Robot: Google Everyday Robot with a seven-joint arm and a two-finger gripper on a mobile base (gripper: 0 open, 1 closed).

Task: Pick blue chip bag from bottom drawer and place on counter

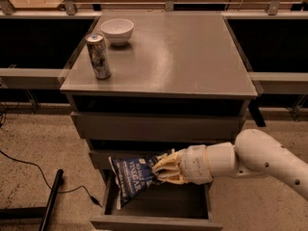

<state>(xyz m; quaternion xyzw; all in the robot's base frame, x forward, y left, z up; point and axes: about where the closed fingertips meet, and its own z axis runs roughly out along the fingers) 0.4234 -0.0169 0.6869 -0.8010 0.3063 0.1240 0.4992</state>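
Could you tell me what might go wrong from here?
The hand grips the blue chip bag by one end above the open bottom drawer; the dangling bag could slip back in. Lifting, it could snag on the middle drawer front or counter edge above. The can near the counter's left edge could topple.

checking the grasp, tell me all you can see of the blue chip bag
The blue chip bag is a crinkled dark navy packet with white lettering reading VINEGAR. It hangs tilted over the left part of the open bottom drawer. The gripper pinches its right edge; its lower corner may touch the drawer.
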